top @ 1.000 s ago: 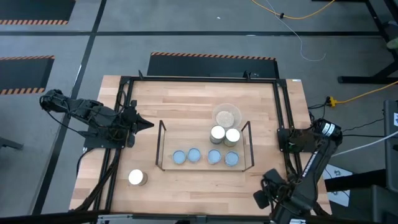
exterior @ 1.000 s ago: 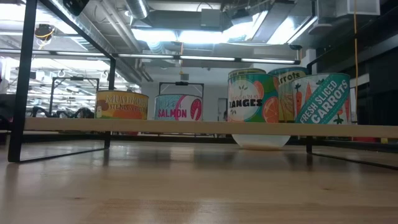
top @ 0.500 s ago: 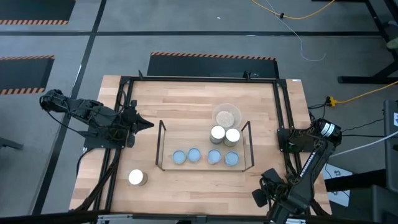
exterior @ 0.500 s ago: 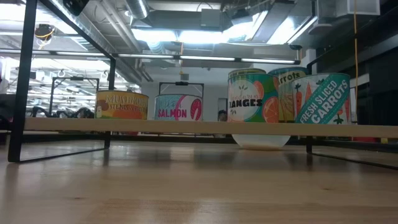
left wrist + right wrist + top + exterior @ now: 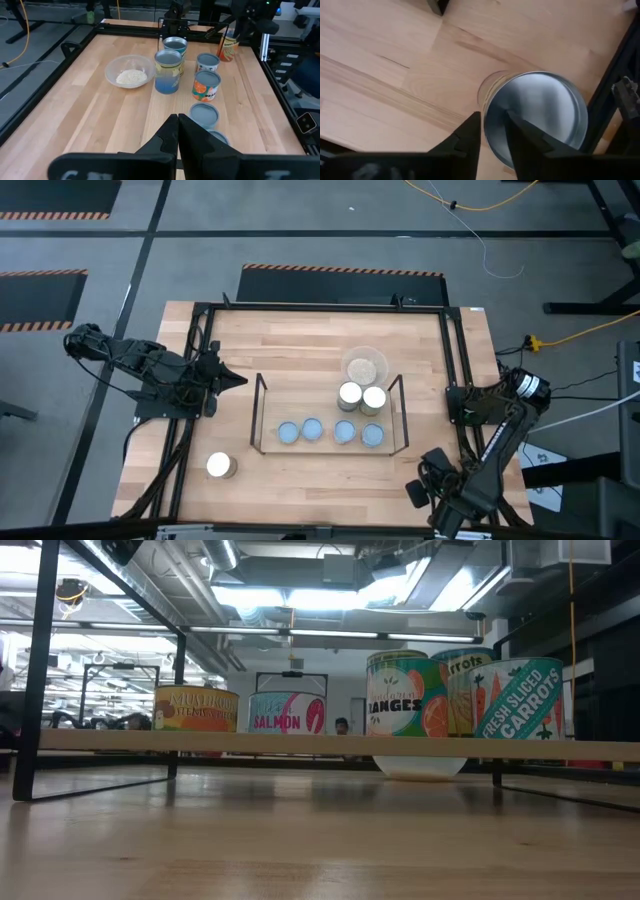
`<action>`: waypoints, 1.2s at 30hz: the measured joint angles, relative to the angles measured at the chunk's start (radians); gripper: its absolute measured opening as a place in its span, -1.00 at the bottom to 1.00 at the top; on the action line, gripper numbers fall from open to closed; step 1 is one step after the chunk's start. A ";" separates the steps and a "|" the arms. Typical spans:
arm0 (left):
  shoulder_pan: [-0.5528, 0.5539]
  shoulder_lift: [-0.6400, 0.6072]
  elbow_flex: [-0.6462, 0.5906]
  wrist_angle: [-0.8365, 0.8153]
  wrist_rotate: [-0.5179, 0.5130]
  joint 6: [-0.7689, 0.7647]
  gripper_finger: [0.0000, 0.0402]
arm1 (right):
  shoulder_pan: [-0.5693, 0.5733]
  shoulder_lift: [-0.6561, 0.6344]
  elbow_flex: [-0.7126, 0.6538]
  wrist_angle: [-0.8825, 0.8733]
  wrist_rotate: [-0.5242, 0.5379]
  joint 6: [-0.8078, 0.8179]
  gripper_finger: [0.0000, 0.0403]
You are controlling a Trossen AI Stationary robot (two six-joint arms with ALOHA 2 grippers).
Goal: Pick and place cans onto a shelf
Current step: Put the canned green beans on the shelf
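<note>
Eight cans: one with a silver top (image 5: 535, 115) sits at the table's (image 5: 300, 340) near right corner under the right gripper (image 5: 492, 135); whether it is gripped I cannot tell. Another, white-topped (image 5: 220, 466), stands at the near left corner. Six bright-labelled ones (image 5: 345, 431) stand on the black wire shelf (image 5: 258, 415). One clear dish (image 5: 364, 367) sits behind it. The left gripper (image 5: 178, 119) is closed at the left edge. The wood is pale and the floor grey.

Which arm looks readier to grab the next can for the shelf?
Probably the right. The right gripper hangs directly over a silver-topped can by the table's frame. The left gripper waits at the table's left edge with its fingers shut, and it is not above the lone can.
</note>
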 joint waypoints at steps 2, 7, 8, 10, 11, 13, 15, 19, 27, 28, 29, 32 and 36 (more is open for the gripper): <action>0.000 0.000 0.000 0.000 0.000 0.000 -0.98 | -0.001 0.000 0.000 0.000 -0.014 0.000 -0.59; 0.000 0.000 0.000 0.000 0.000 0.000 -0.99 | -0.001 0.002 0.000 0.007 -0.017 -0.001 -0.78; 0.000 0.000 0.000 0.000 0.000 0.000 -0.99 | -0.001 0.002 0.000 0.009 -0.017 -0.001 -0.82; 0.000 0.000 0.000 0.000 0.000 0.000 -0.99 | -0.001 0.002 0.000 0.012 -0.016 -0.001 -0.91; 0.000 0.000 0.000 0.000 0.000 0.000 -0.98 | -0.001 0.002 0.000 0.011 -0.018 -0.002 -0.94; 0.000 0.000 0.000 0.000 0.000 0.000 -0.98 | 0.000 0.002 0.000 0.011 -0.018 -0.002 -0.97; 0.000 0.000 0.000 0.000 0.000 0.000 -0.98 | 0.000 0.002 0.000 0.010 -0.021 -0.002 -0.97; 0.000 0.000 0.000 0.000 0.000 0.000 -0.99 | 0.000 0.005 0.011 0.002 -0.025 -0.005 -0.98; 0.000 0.000 0.000 0.000 0.000 0.000 -0.98 | 0.000 0.011 0.151 0.028 -0.051 -0.116 -0.99; 0.000 0.000 0.000 0.000 0.000 0.000 -0.98 | 0.000 0.011 0.170 0.045 -0.049 -0.133 -0.99; 0.000 0.000 0.000 0.000 0.000 0.000 -0.98 | 0.000 0.012 0.189 0.061 -0.047 -0.144 -0.99; 0.000 0.000 0.000 0.000 0.000 0.000 -0.99 | -0.005 0.011 0.242 0.109 -0.036 -0.185 -0.99; 0.000 0.000 0.000 0.000 0.000 0.000 -0.98 | -0.037 0.010 0.298 0.149 -0.025 -0.266 -0.99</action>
